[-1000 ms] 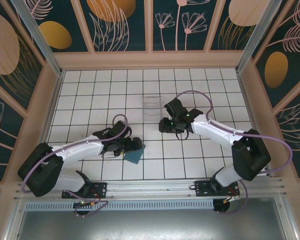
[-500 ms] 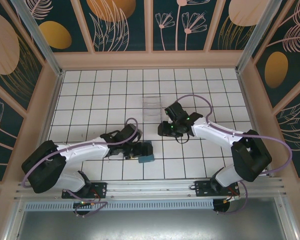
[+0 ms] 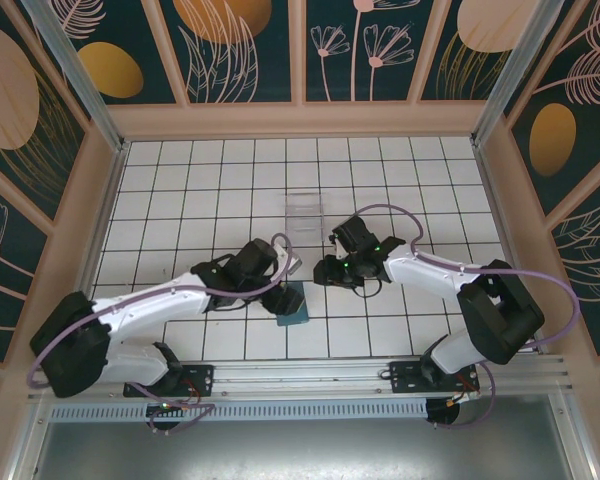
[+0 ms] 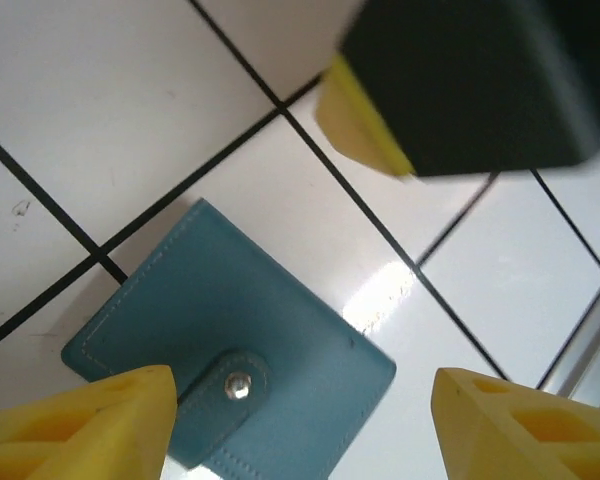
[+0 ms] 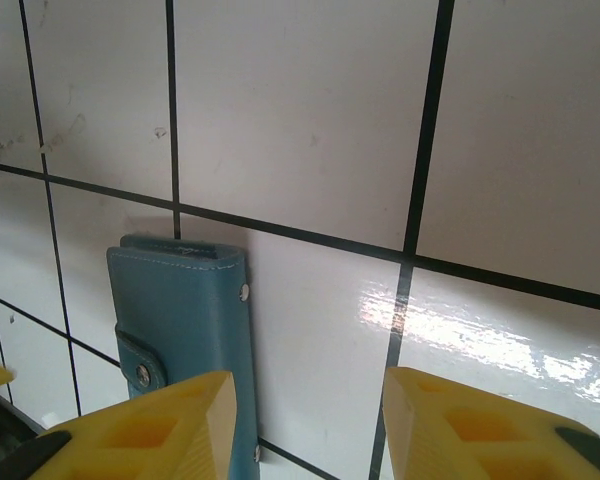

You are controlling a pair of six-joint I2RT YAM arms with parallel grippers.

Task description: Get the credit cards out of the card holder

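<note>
While snapped shut, card holder (image 3: 292, 303): flat on near tiles (image 3: 380, 322)
left gripper (image 4: 302, 385): wide, empty, over it
right gripper (image 5: 308, 385): parted, empty

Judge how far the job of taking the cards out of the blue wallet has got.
Done: nothing; the card holder lies closed, its tab snapped, no cards out. In hand: the left gripper hovers open over it; the right gripper, open, beside it. Left: unsnap, open, pull the cards.
</note>
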